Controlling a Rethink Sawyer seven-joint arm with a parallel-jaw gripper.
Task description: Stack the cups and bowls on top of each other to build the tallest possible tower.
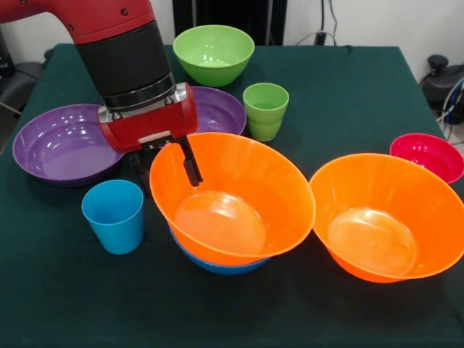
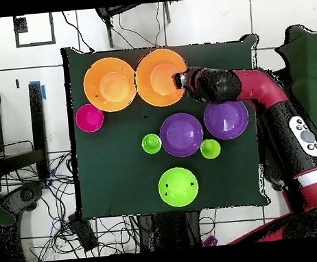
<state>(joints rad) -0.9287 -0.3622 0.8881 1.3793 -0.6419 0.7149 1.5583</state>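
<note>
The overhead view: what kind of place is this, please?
Probably a robotics lab or workshop: a table under a dark green cloth on a white tiled floor, loose cables around it, and a red robot arm reaching over plastic bowls.

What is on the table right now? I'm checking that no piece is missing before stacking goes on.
orange bowls: two, orange; one tilted on the blue bowl, one beside it
blue bowl: one, blue, under the tilted orange bowl
purple bowls: two, purple; and, mid-table
green bowl: one, green, alone near one table edge
red bowl: one, red, by the free orange bowl
green cups: two, green; and, flanking a purple bowl
blue cup: one, sky blue, beside the tilted bowl
tablecloth: one, dark green
gripper: one, red and black, at the tilted bowl's rim
</note>
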